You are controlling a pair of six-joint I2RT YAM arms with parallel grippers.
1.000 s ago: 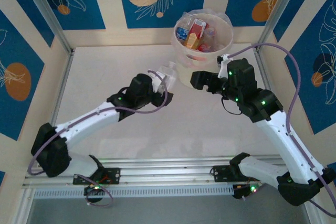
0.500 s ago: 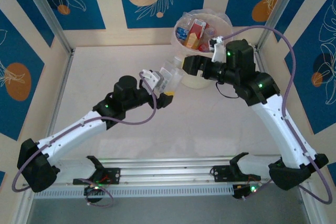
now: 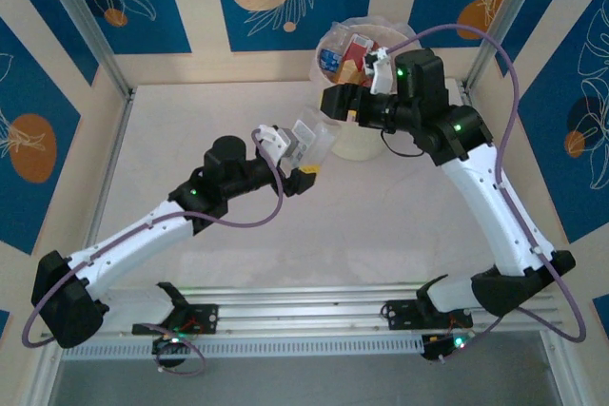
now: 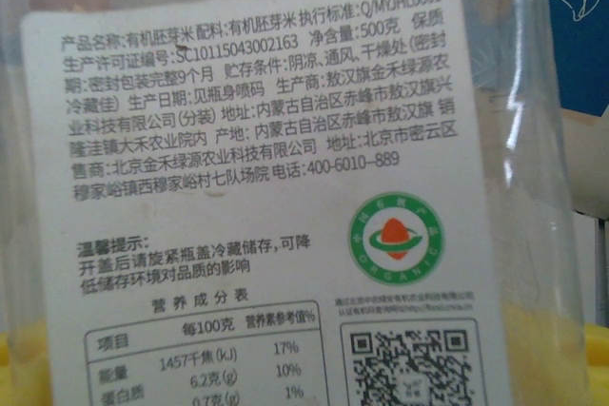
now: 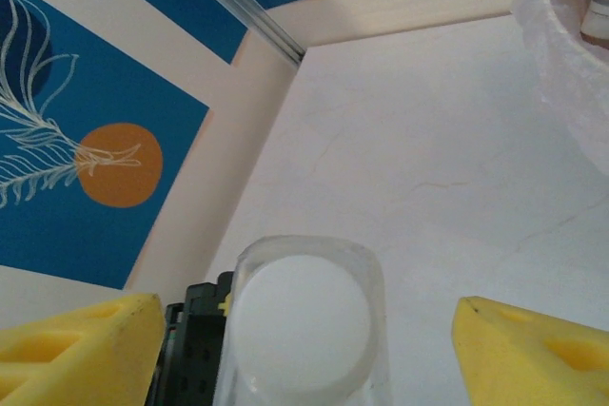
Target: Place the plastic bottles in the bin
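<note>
clear bottle point(image 3: 314, 136) pinched in the left gripper point(image 3: 297, 157), just left of the bin point(image 3: 360, 145). Long axis runs toward far right, white round end facing the right gripper point(image 5: 306, 354). That gripper is spread wide around the end, not touching it.

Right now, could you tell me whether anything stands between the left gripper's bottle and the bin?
Yes: the right gripper, jaws open, sits between the bottle in the left gripper and the bin.
</note>
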